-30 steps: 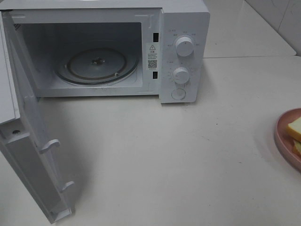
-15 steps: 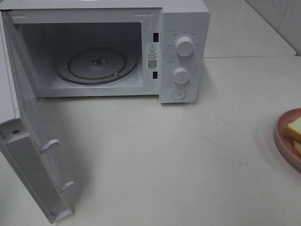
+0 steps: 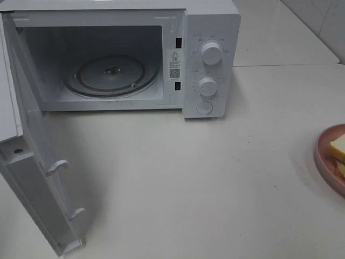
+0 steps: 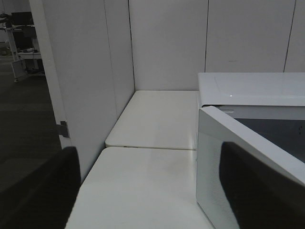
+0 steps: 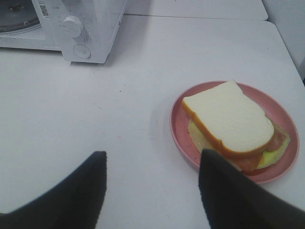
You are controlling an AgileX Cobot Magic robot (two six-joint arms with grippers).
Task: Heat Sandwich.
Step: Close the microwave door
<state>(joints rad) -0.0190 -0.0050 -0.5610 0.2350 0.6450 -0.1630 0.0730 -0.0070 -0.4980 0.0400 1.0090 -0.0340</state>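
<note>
Your pale bread-slice sandwich (image 5: 228, 120) with its yellow and red filling sits on the round pink plate (image 5: 180, 125), out at the right edge of the white desk (image 3: 188, 178), well apart from the white microwave oven (image 3: 210, 59). The microwave's door (image 3: 32, 183) is swung wide open, and you can see the round glass turntable (image 3: 112, 74) bare inside. Your right hand (image 5: 150, 183) hovers just beside the plate, fingers spread wide, gripping nothing. Your left hand (image 4: 147, 191) is spread wide too, empty, up beside the microwave's open door on the left side.
</note>
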